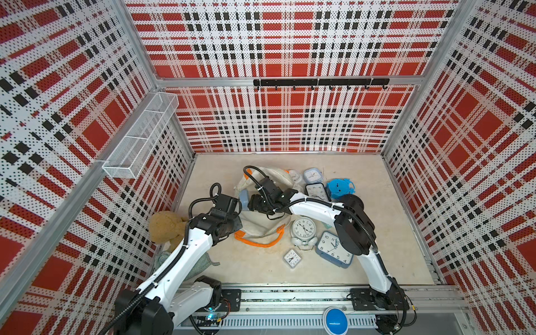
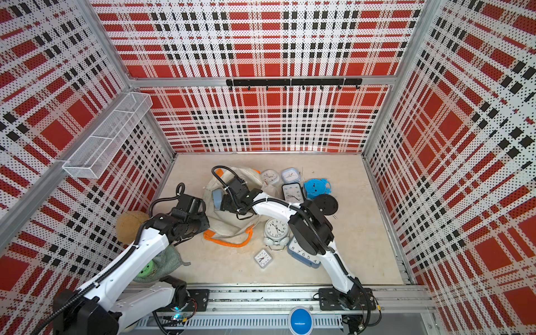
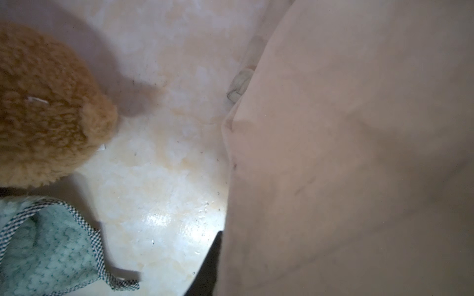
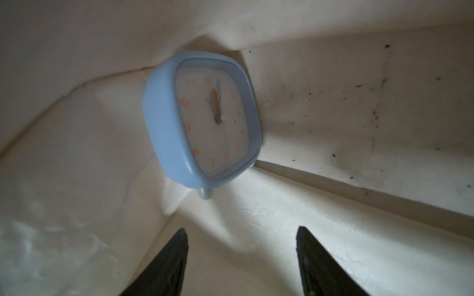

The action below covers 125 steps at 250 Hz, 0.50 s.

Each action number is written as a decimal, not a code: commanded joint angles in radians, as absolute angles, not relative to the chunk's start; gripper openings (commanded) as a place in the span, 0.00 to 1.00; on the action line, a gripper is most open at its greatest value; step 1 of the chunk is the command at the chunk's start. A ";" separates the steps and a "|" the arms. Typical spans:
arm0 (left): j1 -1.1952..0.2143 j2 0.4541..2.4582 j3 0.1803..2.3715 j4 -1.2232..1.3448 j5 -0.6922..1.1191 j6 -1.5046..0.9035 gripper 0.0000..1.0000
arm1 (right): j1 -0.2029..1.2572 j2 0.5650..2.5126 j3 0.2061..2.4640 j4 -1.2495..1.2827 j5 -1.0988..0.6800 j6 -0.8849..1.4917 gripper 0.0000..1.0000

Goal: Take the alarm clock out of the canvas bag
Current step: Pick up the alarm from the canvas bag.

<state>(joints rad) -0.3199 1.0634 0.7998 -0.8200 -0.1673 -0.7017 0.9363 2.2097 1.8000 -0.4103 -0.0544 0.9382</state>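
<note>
A: Top views first. Bag?
B: The bag (image 1: pixel 261 226) lies slumped mid-table (image 1: pixel 391 232), one orange handle toward the near edge, the other at the far side. It looks the same in both top views, bag (image 2: pixel 229 226).
A: Clock?
B: The blue clock (image 1: pixel 243 200) is inside the bag, with only a pale sliver showing at the mouth. The right gripper (image 1: pixel 253 204) is in the mouth just beside it. The left gripper (image 1: pixel 237 224) sits at the bag's edge, on the plush toy (image 1: pixel 165 226) side.
A: Other stuff?
B: Loose clocks on the table beside the bag: round white clock (image 1: pixel 303 229), big square clock (image 1: pixel 333 249), small white clock (image 1: pixel 292 257), black clock (image 1: pixel 316 191).
A: Left wrist?
B: Bag cloth fills most of it, close to the lens. One dark finger (image 3: pixel 209 266) shows at the cloth's edge and the other is hidden. Can't tell if it's pinching anything. The plush toy (image 3: pixel 46 107) and a green towel (image 3: pixel 46 246) lie on the table.
A: Right wrist?
B: It's looking inside the bag. The blue clock (image 4: pixel 202 120) is tilted against a cloth fold, white face, orange numbers. The right gripper (image 4: pixel 241 230) has its fingers spread apart with nothing between them, tips short of the clock, not touching.
</note>
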 commanded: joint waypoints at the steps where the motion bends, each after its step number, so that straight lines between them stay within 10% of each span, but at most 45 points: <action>1: -0.311 1.092 0.823 -0.811 -0.177 -0.706 0.24 | 0.957 2.224 1.888 -0.389 -0.008 0.858 0.73; 125: -0.310 1.070 0.853 -0.856 -0.192 -0.675 0.24 | 0.984 2.430 2.199 -0.531 0.106 0.730 0.79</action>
